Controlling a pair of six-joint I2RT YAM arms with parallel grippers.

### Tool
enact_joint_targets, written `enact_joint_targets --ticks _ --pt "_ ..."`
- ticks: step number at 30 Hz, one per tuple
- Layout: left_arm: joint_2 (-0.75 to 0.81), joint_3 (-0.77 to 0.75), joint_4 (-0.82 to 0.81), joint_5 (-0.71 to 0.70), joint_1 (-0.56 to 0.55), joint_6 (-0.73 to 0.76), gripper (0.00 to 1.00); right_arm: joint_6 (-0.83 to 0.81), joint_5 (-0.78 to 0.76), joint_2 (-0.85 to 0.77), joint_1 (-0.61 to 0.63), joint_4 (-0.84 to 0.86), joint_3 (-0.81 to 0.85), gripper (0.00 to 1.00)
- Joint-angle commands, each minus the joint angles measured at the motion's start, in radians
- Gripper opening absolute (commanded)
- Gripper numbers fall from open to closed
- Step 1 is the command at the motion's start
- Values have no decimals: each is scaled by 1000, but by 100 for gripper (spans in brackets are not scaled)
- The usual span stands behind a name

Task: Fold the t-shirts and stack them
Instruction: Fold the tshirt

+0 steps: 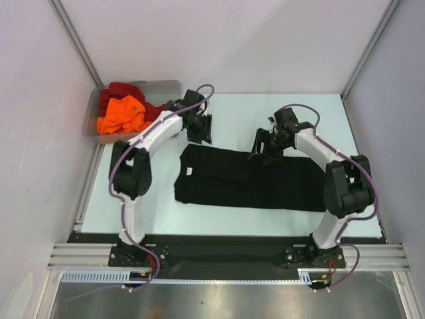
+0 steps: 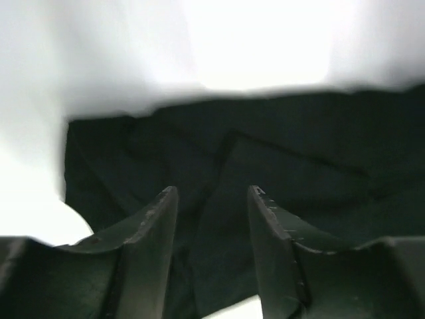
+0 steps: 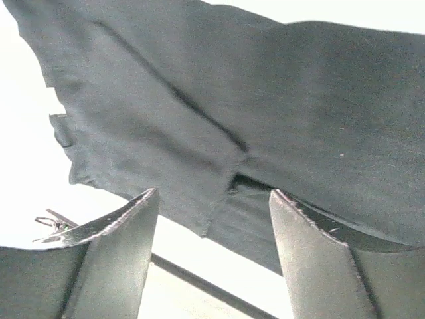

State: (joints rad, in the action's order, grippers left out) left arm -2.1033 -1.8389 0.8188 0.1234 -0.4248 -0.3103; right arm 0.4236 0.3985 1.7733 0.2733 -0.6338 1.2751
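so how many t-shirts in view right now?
3. The black t-shirt lies flat mid-table; the orange t-shirt is bunched in the bin at the far left; the dark red t-shirt sits behind it there. More could be buried underneath.

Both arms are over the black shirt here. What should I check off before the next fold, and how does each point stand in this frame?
1. Left gripper free: ok, its jaws are apart with nothing between them.
2. Right gripper free: ok, open and empty.
3. Black t-shirt lying flat on the table: ok, a long band across the middle.
4. Layers of that band lined up: cannot tell, black on black hides the edges.
5. Other shirts ready: not ok, the orange t-shirt and dark red t-shirt lie crumpled in the bin.
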Motion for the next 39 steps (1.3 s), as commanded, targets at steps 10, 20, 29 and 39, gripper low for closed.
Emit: enact_joint_targets --ticks 10,20,29,39 --pt "221 486 -388 263 -86 -115 26 184 270 83 132 308 -58 25" --pt "135 569 -353 105 -86 -44 26 130 297 123 57 353 -252 24" --pt "339 451 -198 21 -89 19 42 55 48 -151 -57 11 -158 71" --pt "861 866 -156 -36 -69 -129 81 69 -193 -389 -178 -213 -236 98"
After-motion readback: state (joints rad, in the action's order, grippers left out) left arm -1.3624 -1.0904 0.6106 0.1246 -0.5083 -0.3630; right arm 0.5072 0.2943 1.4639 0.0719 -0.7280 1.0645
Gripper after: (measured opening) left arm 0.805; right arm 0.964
